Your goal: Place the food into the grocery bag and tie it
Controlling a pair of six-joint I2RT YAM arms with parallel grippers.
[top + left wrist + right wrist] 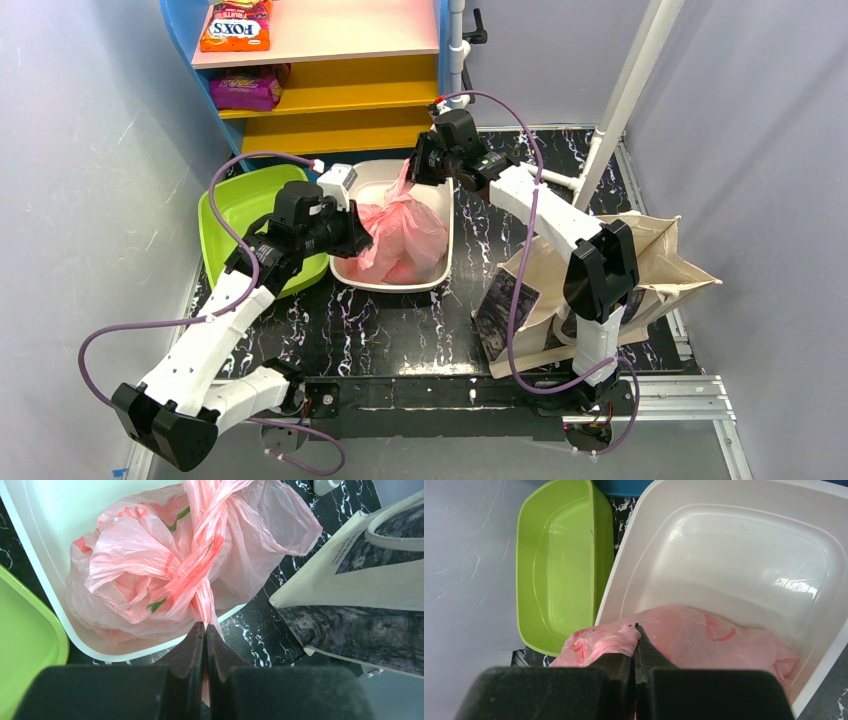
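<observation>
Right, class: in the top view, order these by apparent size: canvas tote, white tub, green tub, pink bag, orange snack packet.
1. canvas tote
2. white tub and green tub, about alike; the green one is partly hidden
3. pink bag
4. orange snack packet, farther away

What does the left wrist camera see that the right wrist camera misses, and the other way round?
Only the left wrist view: the twisted handles crossed over the pink bag, and a beige tote. Only the right wrist view: the whole inside of the green tub. Both: the bag lying in the white tub, some green tub, and a shut hand pinching pink plastic, the left hand and the right hand.
</observation>
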